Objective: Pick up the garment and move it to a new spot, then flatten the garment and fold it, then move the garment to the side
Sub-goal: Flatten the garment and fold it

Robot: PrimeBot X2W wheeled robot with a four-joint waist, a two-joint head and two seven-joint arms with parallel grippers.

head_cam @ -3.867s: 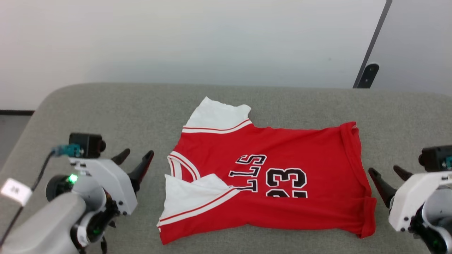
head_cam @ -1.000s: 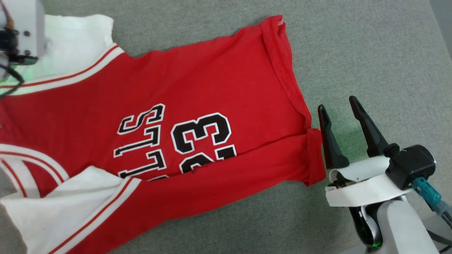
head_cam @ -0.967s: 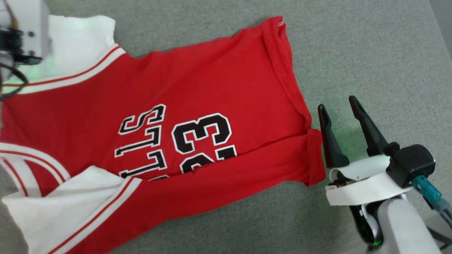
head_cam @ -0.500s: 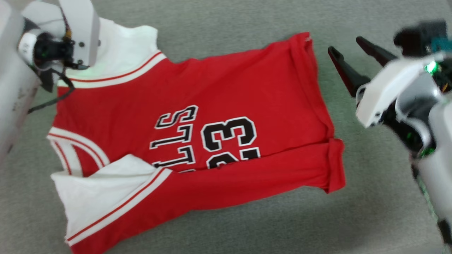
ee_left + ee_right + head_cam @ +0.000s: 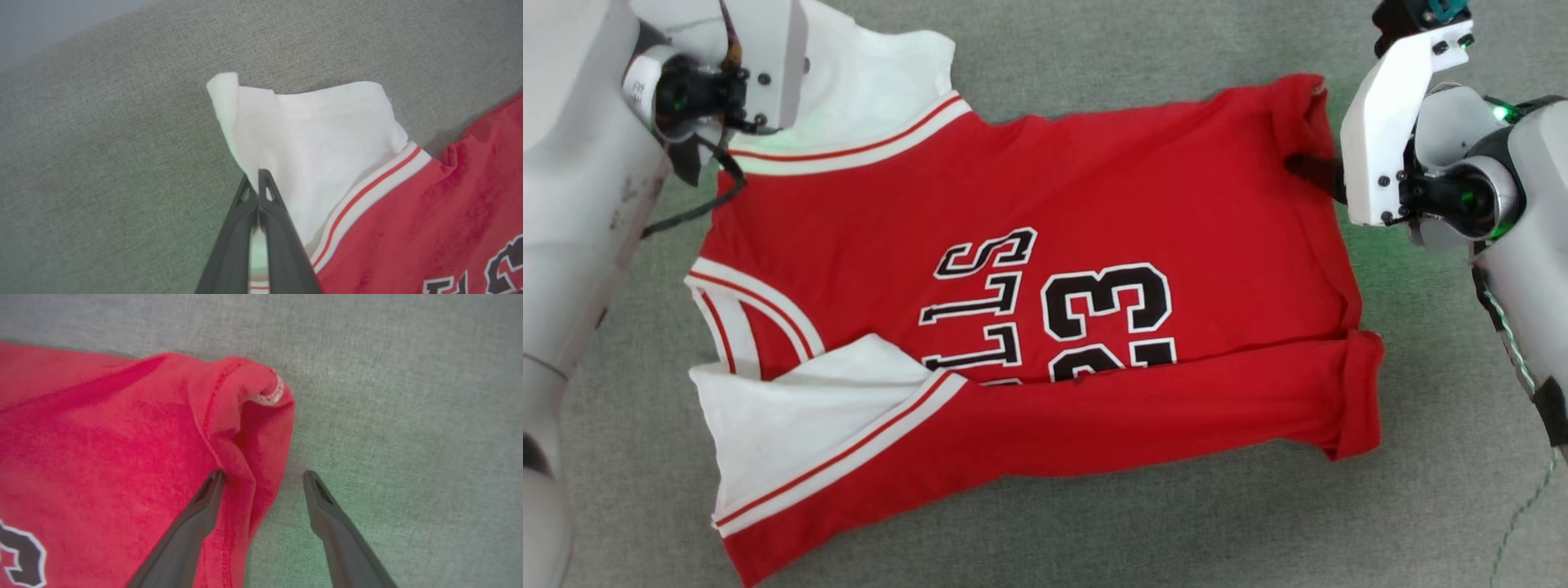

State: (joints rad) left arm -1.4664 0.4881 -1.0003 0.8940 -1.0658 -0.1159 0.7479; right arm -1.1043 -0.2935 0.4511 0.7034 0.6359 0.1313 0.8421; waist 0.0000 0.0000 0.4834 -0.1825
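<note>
The left gripper [image 5: 258,181] has its jaws pressed together, pinching the outer edge of the white sleeve [image 5: 310,134]. The red basketball shirt [image 5: 1094,188] lies partly folded over, with bare grey surface [image 5: 1094,531] open all round it. The right gripper [image 5: 263,475] has its jaws spread astride the hem corner [image 5: 261,396], one finger on the cloth. The black lettering [image 5: 1058,306] reads "LLS" and "23", sideways and partly folded under.

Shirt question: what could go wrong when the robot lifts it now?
1. The left gripper is shut on just the edge of the white sleeve, so the shirt might slip out.
2. The right gripper is open, with one finger on the bunched red hem and the other on the grey cushion. Closing could catch only a thin bit.
3. The near side is folded over, so lifting may bunch it more.
</note>
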